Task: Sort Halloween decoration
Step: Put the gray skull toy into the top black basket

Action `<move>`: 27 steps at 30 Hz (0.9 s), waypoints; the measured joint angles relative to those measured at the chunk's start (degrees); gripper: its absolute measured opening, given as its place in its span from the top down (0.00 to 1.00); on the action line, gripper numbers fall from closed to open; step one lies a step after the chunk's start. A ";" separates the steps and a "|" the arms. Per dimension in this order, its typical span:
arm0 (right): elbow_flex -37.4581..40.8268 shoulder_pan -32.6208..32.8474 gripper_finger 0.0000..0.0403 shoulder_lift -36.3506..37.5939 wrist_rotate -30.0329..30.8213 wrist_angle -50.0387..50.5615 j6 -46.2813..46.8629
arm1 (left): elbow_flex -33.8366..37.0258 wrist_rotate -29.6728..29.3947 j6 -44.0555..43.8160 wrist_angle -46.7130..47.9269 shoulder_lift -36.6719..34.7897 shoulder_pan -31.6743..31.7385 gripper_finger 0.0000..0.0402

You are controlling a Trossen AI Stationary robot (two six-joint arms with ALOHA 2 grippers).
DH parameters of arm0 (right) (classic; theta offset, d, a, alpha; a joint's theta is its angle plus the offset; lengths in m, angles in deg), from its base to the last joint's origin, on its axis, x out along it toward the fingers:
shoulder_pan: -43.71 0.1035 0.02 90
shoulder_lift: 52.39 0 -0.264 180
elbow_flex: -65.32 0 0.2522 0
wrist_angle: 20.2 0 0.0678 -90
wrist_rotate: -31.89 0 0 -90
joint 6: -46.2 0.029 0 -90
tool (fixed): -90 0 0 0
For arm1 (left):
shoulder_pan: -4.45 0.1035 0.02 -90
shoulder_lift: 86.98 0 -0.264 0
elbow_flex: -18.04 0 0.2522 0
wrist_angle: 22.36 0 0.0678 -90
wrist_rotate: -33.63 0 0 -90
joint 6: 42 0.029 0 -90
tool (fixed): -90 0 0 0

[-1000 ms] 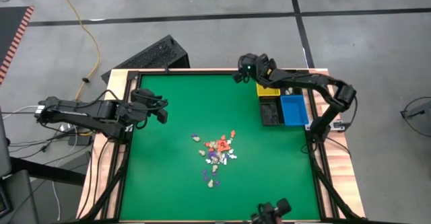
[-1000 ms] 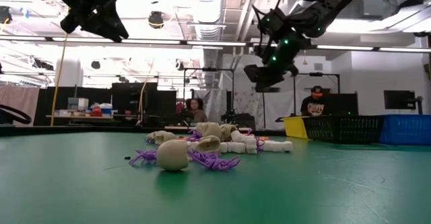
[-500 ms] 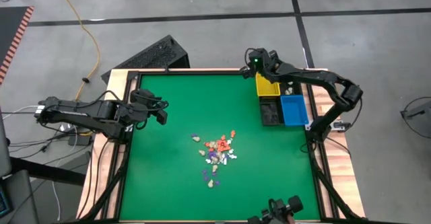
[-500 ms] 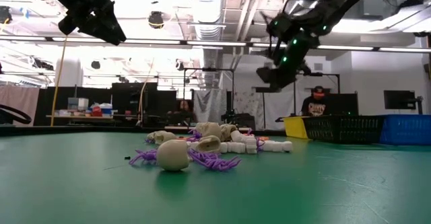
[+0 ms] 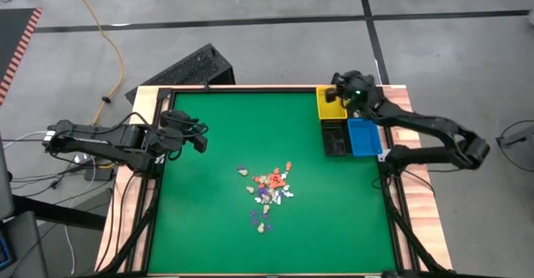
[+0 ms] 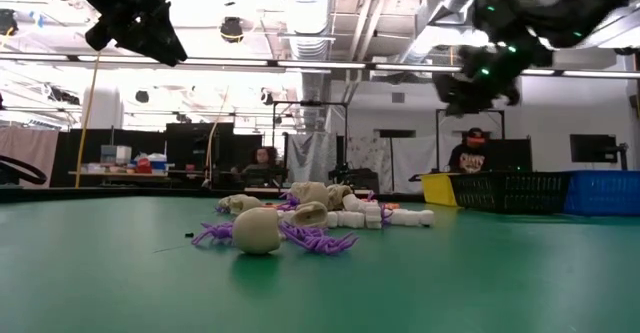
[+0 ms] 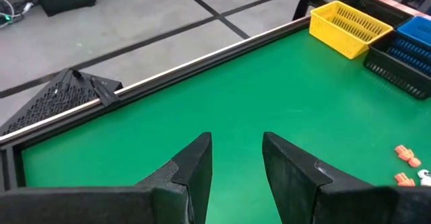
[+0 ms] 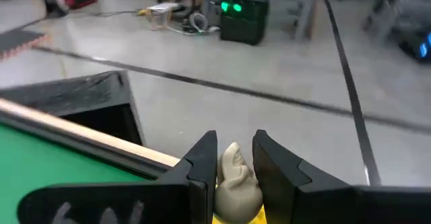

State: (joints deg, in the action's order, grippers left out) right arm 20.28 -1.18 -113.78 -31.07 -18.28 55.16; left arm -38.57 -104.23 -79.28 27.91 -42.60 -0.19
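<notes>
Green table surface (image 5: 217,128): right gripper (image 5: 338,93), pinching a cream trinket (image 8: 234,177), hovers with the yellow bin (image 5: 330,109) directly below; left gripper (image 7: 236,160), fingers spread, waits far across.

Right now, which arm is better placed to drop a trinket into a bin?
Right. The right gripper is shut on a cream trinket and hangs over the yellow bin. The left gripper is open, empty, and sits at the table's opposite edge.
</notes>
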 joint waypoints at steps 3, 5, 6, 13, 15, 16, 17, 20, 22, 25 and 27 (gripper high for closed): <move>3.88 -2.32 0.75 0.78 2.14 -0.16 4.05 | 0.00 -0.23 -0.19 -0.41 -0.02 0.00 0.70; 5.98 -3.85 0.75 0.57 3.07 -0.21 7.49 | 0.00 -0.22 -0.72 -0.41 0.00 0.00 0.70; 6.75 -4.67 0.75 0.22 3.04 -0.48 8.83 | 0.00 -0.21 -0.84 -0.42 0.00 0.00 0.70; 8.16 -5.43 0.75 -2.05 3.46 -2.18 11.59 | 0.00 -1.01 -0.90 -0.39 -0.01 0.02 0.70; 8.10 -5.39 0.75 -2.72 3.46 -2.02 12.91 | 0.00 -1.02 -0.95 -0.39 0.00 0.02 0.70; 8.07 -5.39 0.75 -3.18 3.51 -2.32 12.89 | 0.00 -1.02 -1.01 -0.37 0.00 0.02 0.70; 8.03 -5.39 0.75 -3.54 3.71 -2.44 12.91 | 0.00 -1.02 -1.02 -0.38 0.00 0.02 0.70; 8.03 -5.41 0.75 -4.52 4.62 -2.32 13.07 | 0.00 -1.03 -0.98 -0.36 0.00 0.02 0.70; 8.03 -5.41 0.75 -4.95 4.64 -1.91 13.04 | 0.00 -1.02 -0.98 -0.37 -0.01 0.02 0.70; 8.03 -5.39 0.75 -5.67 4.64 -1.80 12.63 | 0.00 -1.00 -1.01 -0.37 -0.02 0.02 0.70; 8.03 -5.41 0.74 -6.23 4.64 -1.95 12.20 | 0.00 -1.02 -1.03 -0.33 0.00 0.02 0.70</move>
State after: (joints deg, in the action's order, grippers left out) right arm 28.31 -6.58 -120.02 -26.43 -20.23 67.36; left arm -38.57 -105.26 -80.31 27.59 -42.60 -0.17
